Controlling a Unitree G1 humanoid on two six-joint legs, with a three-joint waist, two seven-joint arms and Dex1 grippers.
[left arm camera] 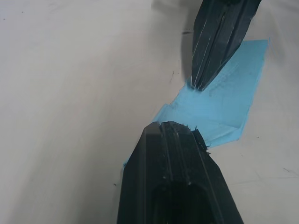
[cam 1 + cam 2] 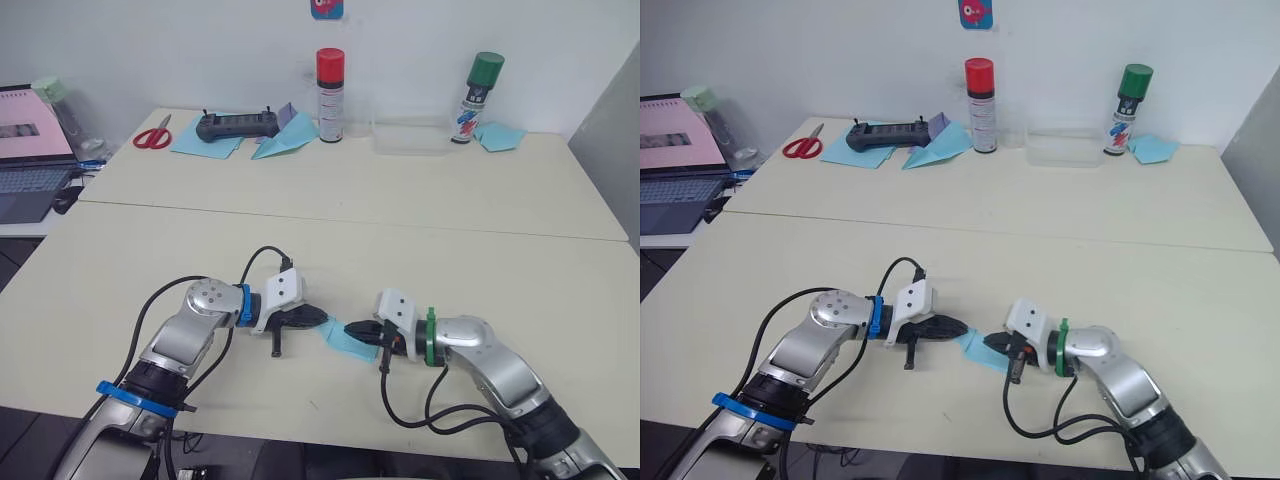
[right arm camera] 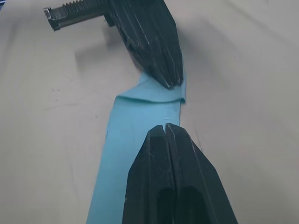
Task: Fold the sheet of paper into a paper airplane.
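Left wrist view: both grippers, left gripper (image 1: pixel 180 128) and right gripper (image 1: pixel 201 84), closed, pressing the folded sheet of paper (image 1: pixel 224 102) on the tabletop (image 1: pixel 70 93). You're mid-crease; next, press along the fold.

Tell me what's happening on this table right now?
The robot is folding a light-blue sheet of paper on the near table. Both grippers meet over it: the left gripper and the right gripper, fingers closed together, press their tips onto the paper from opposite ends. The paper is already folded into a narrow strip, not yet a plane. A finished paper dart lies on the far table.
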